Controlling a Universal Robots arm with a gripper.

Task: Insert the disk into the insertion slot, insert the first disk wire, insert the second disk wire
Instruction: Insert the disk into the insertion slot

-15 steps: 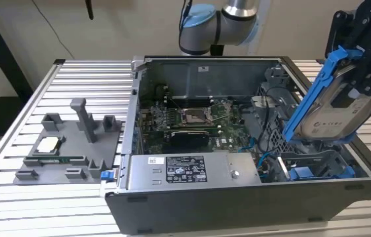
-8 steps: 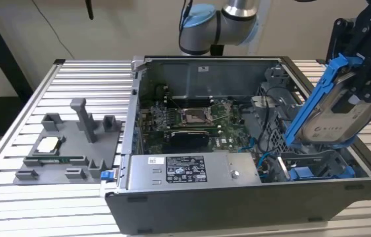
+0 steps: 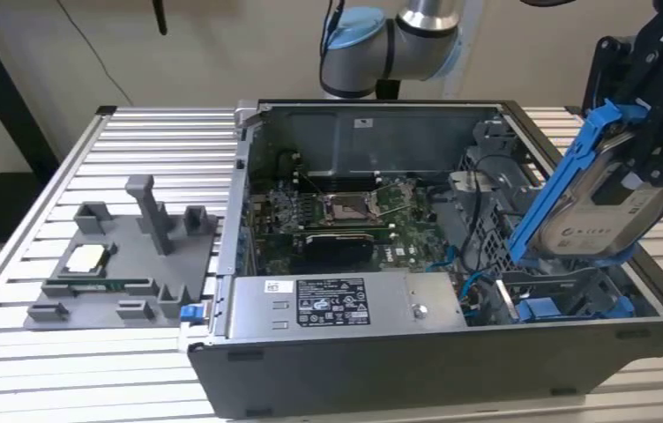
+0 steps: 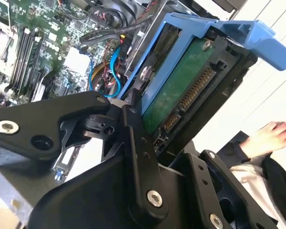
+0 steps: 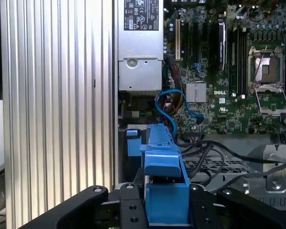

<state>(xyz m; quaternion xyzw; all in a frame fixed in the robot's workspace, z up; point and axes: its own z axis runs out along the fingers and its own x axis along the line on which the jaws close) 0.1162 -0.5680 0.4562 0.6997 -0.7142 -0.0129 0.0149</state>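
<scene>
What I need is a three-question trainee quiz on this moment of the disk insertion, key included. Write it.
1. True or false: the claw is shut on the disk.
2. In the exterior view, how does the disk stand relative to the insertion slot? A) seated flat inside it; B) held tilted over it; C) lying flat beside it.
3. Fill in: the plastic frame clipped around the disk is ____ in colour.
Key: 1 true; 2 B; 3 blue.
</scene>
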